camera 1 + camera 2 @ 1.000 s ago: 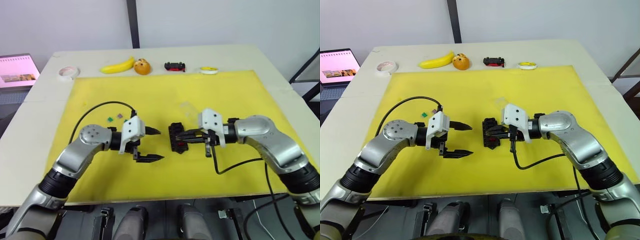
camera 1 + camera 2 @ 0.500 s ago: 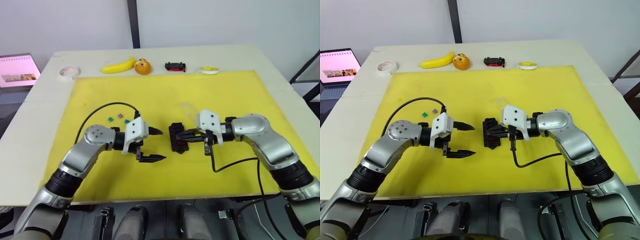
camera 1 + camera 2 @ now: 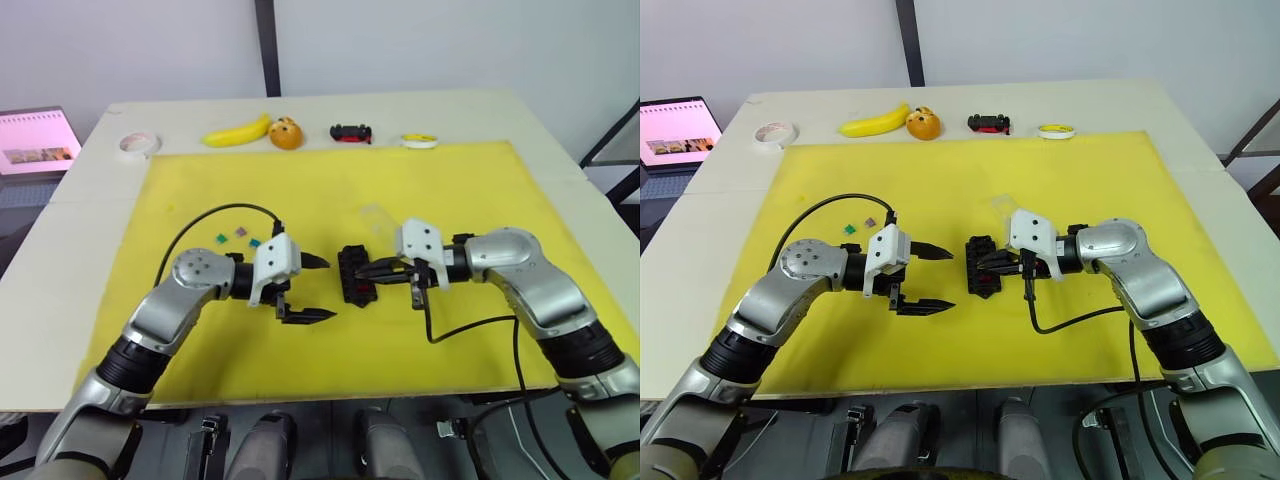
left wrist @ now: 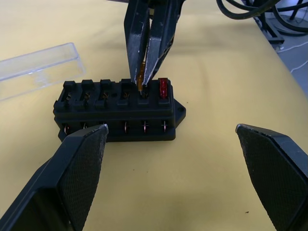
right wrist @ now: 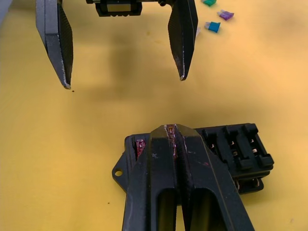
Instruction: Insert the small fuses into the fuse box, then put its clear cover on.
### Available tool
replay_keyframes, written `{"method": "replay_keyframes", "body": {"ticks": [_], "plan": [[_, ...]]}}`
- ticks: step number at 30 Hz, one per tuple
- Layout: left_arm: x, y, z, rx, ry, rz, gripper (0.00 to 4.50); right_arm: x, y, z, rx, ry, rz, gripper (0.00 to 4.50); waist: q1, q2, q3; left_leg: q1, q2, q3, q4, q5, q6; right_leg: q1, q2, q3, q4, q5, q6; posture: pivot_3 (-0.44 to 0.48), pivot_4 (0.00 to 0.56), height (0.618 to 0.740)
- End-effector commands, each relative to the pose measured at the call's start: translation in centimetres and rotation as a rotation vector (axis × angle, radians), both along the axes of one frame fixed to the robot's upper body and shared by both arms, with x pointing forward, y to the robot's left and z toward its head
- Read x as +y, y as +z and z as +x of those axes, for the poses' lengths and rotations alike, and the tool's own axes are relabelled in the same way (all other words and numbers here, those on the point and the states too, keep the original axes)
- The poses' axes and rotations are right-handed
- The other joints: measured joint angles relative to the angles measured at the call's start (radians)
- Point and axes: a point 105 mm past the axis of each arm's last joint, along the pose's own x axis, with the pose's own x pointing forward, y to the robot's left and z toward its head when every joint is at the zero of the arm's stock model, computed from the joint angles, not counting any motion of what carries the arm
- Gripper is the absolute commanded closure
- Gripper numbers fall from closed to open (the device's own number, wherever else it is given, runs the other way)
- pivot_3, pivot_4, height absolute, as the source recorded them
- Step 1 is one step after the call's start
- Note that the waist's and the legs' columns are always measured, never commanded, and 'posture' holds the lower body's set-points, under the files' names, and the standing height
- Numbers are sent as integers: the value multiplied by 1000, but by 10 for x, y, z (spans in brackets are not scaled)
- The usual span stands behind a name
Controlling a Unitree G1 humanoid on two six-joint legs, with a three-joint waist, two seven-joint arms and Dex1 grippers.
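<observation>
fuse box mid yellow mat, well in from bench edges; light, rigid, may skid under push. red fuse seated in end slot. right end effector clenched on orange fuse, tip at neighbouring slot; tiny, stiff, slippery, pinch flat faces near top. left end effector released, empty, just beside box. clear cover behind box. spare fuses toward bench's left edge. versus earlier: left arm edged closer to box; right unchanged.

Yellow mat on white table
</observation>
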Motion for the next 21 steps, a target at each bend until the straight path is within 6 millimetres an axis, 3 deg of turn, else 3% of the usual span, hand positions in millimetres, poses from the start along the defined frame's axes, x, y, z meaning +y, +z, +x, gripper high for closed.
{"method": "replay_keyframes", "body": {"ticks": [1, 21], "plan": [[0, 12, 1, -47, -5, -15, 10, 2, 10, -1, -44, 9, 22, 4500, 0, 0, 0, 0, 0, 0, 0, 0, 0, 0, 0, 0, 0, 0, 0, 0, 150, 740], [-6, 15, 1, -56, -12, -24, 10, 1, 3, 1, -41, -22, 13, 4500, 0, 0, 0, 0, 0, 0, 2, 0, 0, 0, 0, 0, 1, 0, 0, 0, 150, 740]]}}
